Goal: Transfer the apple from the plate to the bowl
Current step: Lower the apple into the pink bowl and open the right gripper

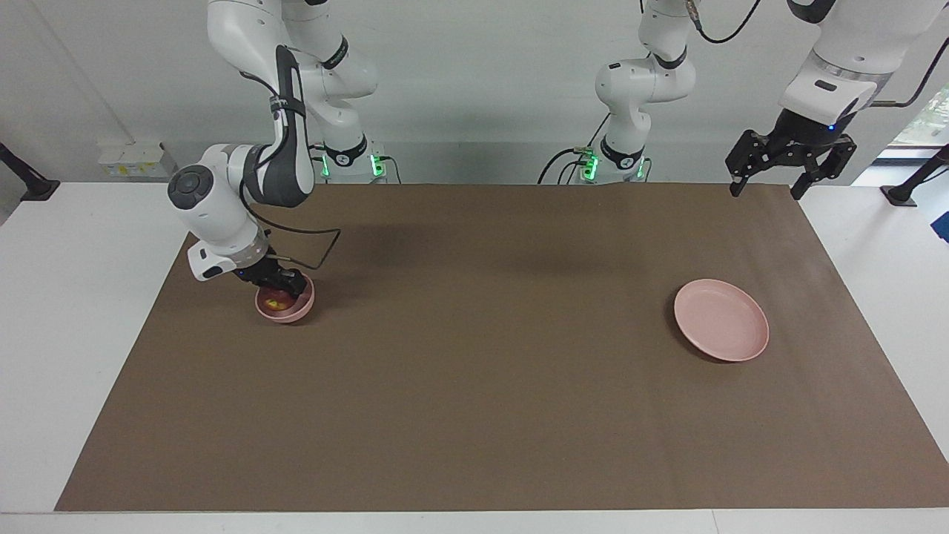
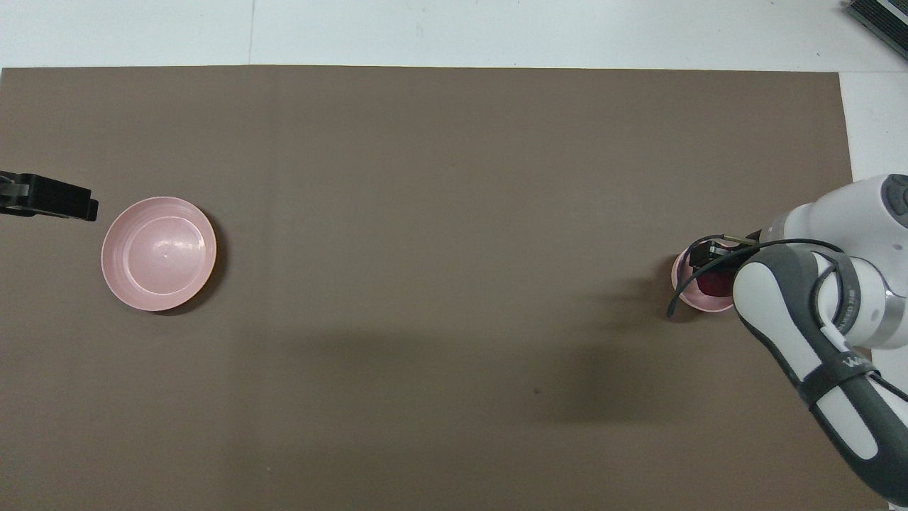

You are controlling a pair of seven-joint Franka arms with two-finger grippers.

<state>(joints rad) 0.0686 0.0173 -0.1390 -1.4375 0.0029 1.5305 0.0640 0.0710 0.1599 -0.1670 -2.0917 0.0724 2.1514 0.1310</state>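
The small deep pink bowl [image 1: 298, 308] stands on the brown mat toward the right arm's end of the table. The dark red apple [image 1: 277, 300] with its yellowish patch lies inside it. My right gripper [image 1: 285, 285] is down at the bowl's mouth, right over the apple. In the overhead view the bowl [image 2: 682, 287] and the apple [image 2: 711, 284] are partly covered by the right gripper [image 2: 709, 257] and arm. The wide pink plate [image 1: 721, 320] [image 2: 158, 253] lies bare toward the left arm's end. My left gripper [image 1: 766, 193] [image 2: 71, 202] is open and empty, raised beside the plate.
A brown mat [image 1: 474, 386] covers most of the white table. A black cable [image 1: 319, 248] loops from the right wrist just above the mat beside the bowl.
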